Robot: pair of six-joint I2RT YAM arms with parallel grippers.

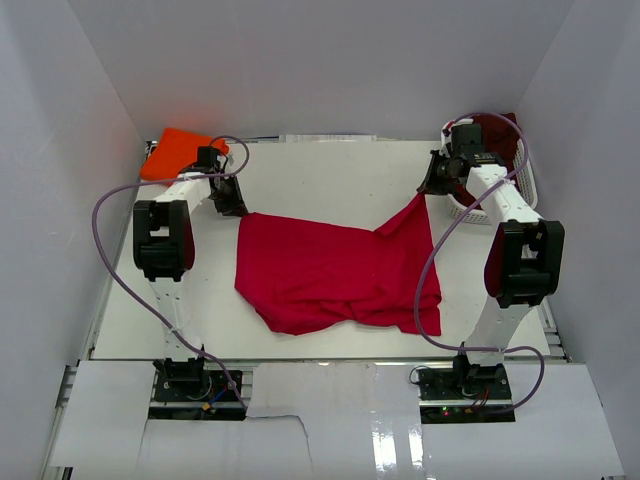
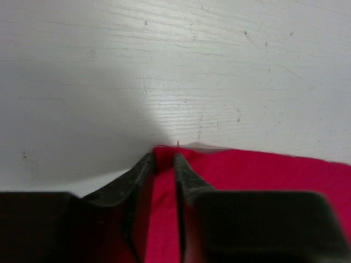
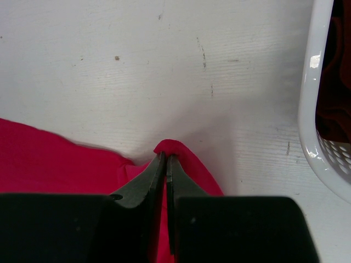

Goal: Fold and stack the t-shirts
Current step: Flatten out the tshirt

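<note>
Pinching red t-shirt (image 1: 330, 270), right gripper (image 3: 165, 156) clenched; left gripper (image 2: 164, 156) ajar astride its edge.

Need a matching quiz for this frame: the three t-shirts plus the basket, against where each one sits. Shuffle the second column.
1. red t-shirt
2. orange t-shirt
3. maroon t-shirt
4. white basket

a. inside the basket
b. far left corner of the table
c. spread across the middle of the table
d. far right side of the table

Pairs: 1-c, 2-b, 3-a, 4-d
</note>
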